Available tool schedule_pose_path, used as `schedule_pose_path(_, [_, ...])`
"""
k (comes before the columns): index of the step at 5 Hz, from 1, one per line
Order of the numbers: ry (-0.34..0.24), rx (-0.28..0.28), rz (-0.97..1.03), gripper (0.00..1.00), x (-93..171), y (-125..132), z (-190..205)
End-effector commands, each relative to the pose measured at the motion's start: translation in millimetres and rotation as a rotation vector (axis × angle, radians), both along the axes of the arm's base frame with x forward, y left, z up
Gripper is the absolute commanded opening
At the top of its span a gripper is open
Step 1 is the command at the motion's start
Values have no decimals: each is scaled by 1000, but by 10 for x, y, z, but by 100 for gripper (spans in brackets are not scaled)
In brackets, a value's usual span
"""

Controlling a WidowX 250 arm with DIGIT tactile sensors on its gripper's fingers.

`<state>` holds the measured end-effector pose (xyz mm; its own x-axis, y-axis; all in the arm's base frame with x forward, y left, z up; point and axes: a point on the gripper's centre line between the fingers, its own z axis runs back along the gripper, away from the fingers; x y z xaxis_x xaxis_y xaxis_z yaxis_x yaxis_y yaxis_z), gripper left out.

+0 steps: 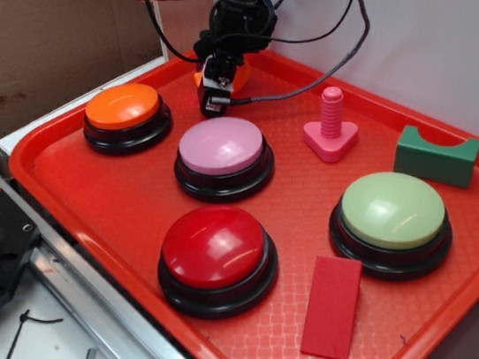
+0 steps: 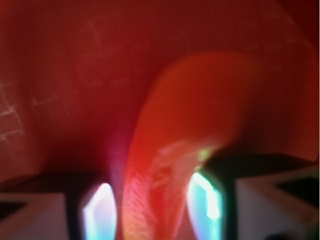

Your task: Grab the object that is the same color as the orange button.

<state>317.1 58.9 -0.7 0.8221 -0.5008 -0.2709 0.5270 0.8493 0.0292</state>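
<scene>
The orange object (image 2: pixel 192 110) is a small curved block, blurred in the wrist view, lying on the red tray between my two fingers. My gripper (image 2: pixel 154 200) is open around it. The right finger (image 2: pixel 206 197) is close against it, and a thin strip of tray shows by the left finger (image 2: pixel 100 210). In the exterior view my gripper (image 1: pixel 213 88) is down at the tray's back left, and only an orange edge of the object (image 1: pixel 240 74) peeks out behind it. The orange button (image 1: pixel 123 106) stands at the tray's left, in front of the gripper.
On the red tray (image 1: pixel 128 209) stand a pink button (image 1: pixel 223 146), a red button (image 1: pixel 214 246) and a pale green button (image 1: pixel 392 210). There are also a pink screw-shaped piece (image 1: pixel 330 125), a green block (image 1: pixel 436 155) and a flat red rectangle (image 1: pixel 331 307). Cables hang above.
</scene>
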Motion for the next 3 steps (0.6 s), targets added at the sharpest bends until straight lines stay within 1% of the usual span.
schedule_pose_path(1, [-66, -38, 88, 0, -110, -148, 365])
schedule_pose_path(2, [-105, -28, 198, 0, -296, -251, 800])
schedule_pose_path(3, [-142, 2, 311, 0, -567, -378, 1229])
